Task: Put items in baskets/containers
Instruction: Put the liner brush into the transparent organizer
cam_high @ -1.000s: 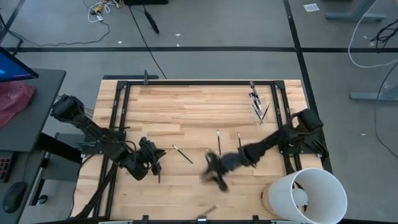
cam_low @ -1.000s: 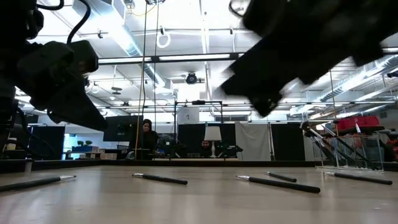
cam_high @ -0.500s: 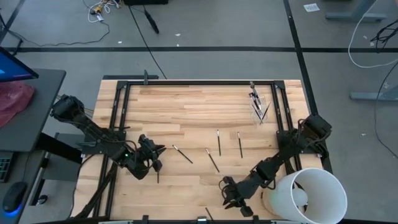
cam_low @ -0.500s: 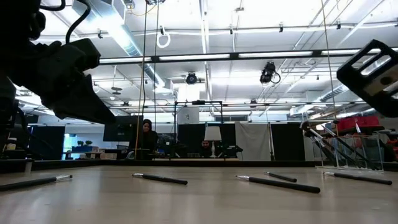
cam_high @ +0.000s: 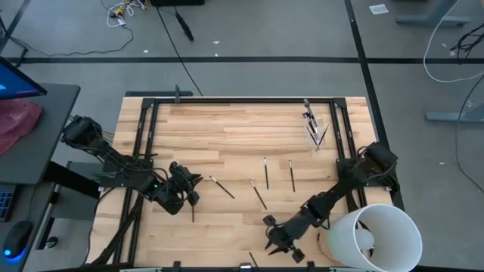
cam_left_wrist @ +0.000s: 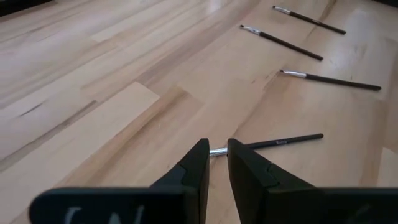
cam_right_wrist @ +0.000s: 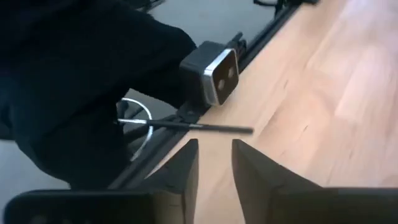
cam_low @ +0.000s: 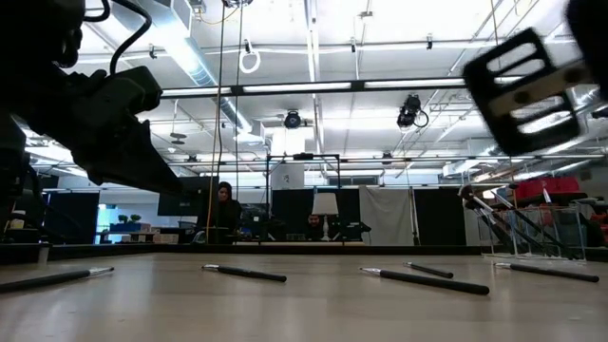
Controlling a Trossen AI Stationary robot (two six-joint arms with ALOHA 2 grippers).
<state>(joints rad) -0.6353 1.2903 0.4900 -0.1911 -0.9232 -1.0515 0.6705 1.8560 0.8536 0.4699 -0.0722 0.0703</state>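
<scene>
Swinging right gripper from mid-table to front edge, fingers apart, empty.
Lined up on stray brush; cup well apart; left gripper hovering at left.

Pale wooden table, loose makeup brushes lying flat, clear cup, white bucket

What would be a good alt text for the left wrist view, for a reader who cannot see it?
The left gripper hangs low over a wooden table, its two dark fingers a narrow gap apart and holding nothing, right in front of the silver end of a dark makeup brush. Three more brushes lie farther off.
</scene>
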